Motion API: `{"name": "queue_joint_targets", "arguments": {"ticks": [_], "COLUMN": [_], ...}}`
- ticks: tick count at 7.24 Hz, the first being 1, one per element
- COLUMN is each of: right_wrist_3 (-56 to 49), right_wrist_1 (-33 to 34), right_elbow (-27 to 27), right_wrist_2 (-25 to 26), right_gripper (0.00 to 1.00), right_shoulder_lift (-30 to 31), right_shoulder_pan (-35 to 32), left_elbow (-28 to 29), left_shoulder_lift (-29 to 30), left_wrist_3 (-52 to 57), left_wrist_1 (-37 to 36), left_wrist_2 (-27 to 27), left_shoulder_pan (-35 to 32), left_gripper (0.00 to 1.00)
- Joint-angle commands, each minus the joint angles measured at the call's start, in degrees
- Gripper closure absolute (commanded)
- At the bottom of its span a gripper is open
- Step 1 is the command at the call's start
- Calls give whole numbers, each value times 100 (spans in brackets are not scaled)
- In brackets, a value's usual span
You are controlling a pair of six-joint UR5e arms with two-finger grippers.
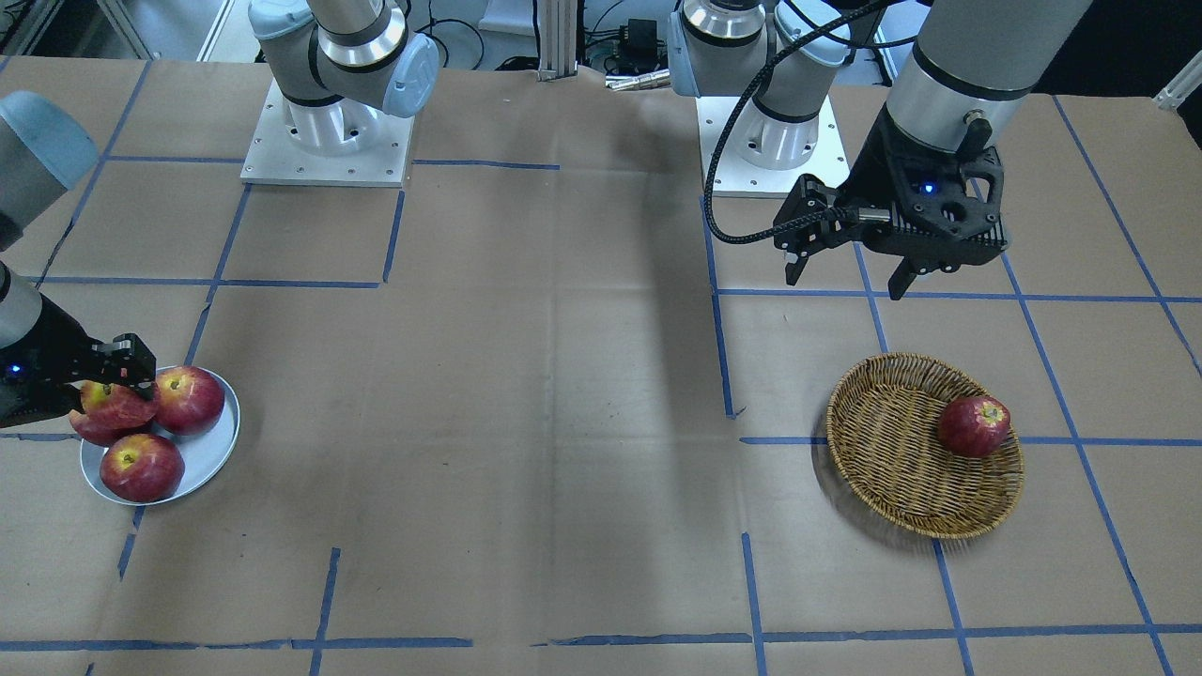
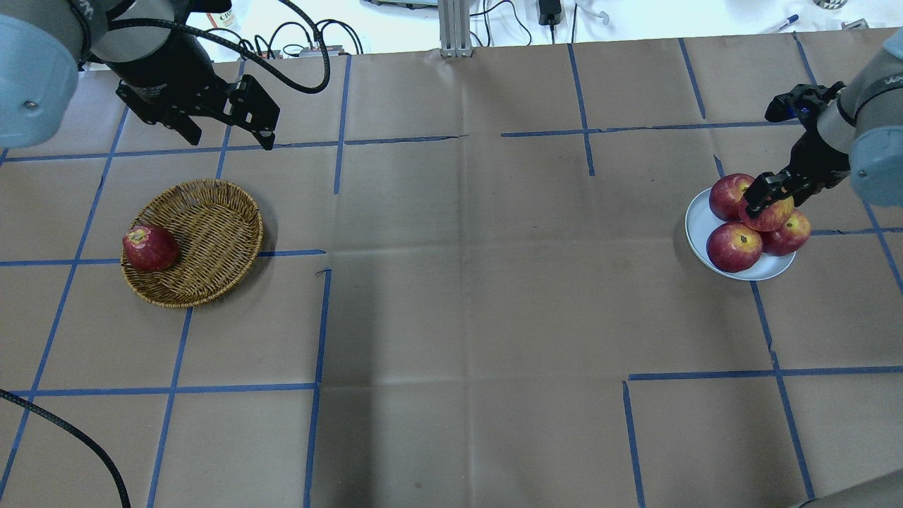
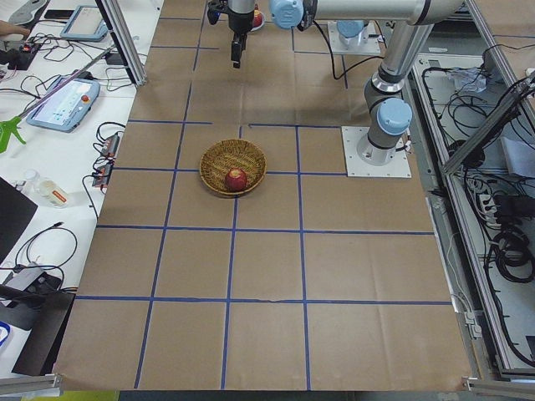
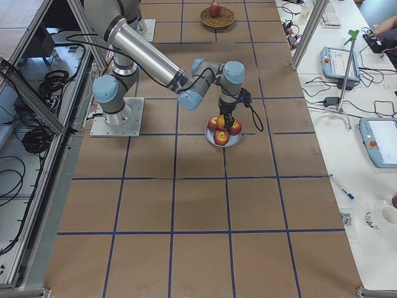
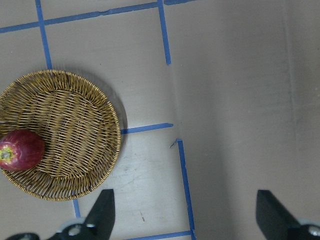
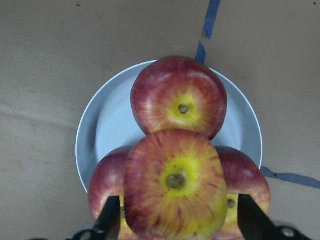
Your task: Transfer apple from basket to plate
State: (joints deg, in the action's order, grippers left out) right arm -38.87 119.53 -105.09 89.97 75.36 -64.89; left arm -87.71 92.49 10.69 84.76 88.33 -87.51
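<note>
The streaky pinkish-red apple [image 6: 175,185] with a broad yellow patch sits on top of three darker apples on the pale grey-blue plate [image 6: 110,130]. My right gripper [image 6: 175,225] is opening around it, one finger on each side. In the overhead view the apple [image 2: 770,213], plate [image 2: 698,226] and right gripper [image 2: 765,203] are at the right. The wicker basket [image 2: 211,233] is at the left and holds one darker red apple [image 2: 149,247]. My left gripper [image 2: 229,141] is open and empty, above the table beyond the basket.
The three darker apples [image 2: 734,247] fill most of the plate. The brown table paper carries a grid of blue tape lines [image 2: 321,317]. The arm bases [image 1: 324,141] stand at the robot's edge of the table. The basket also shows in the left wrist view [image 5: 70,125].
</note>
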Motion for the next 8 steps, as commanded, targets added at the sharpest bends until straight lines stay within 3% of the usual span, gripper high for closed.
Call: {"name": "queue_joint_targets", "arguments": {"ticks": [1, 2, 6, 8], "right_wrist_3": [38, 38, 1359, 2336], "right_wrist_1": [-26, -113, -2588, -2917], "right_elbow": [93, 328, 1919, 1843], "right_wrist_2": [-23, -32, -15, 11], "right_gripper": [0, 0, 0, 0], "right_shoulder_lift": [163, 312, 497, 917], "right_shoulder_pan": [-33, -76, -1181, -1910], "left_elbow": [0, 0, 0, 0], "left_shoulder_lift": [6, 6, 6, -3], "left_wrist_3": [3, 3, 3, -14], "left_wrist_1": [-3, 6, -3, -3], "left_wrist_2": [0, 0, 0, 0], "left_shoulder_pan": [14, 6, 6, 6], "left_gripper": [1, 1, 1, 1]}}
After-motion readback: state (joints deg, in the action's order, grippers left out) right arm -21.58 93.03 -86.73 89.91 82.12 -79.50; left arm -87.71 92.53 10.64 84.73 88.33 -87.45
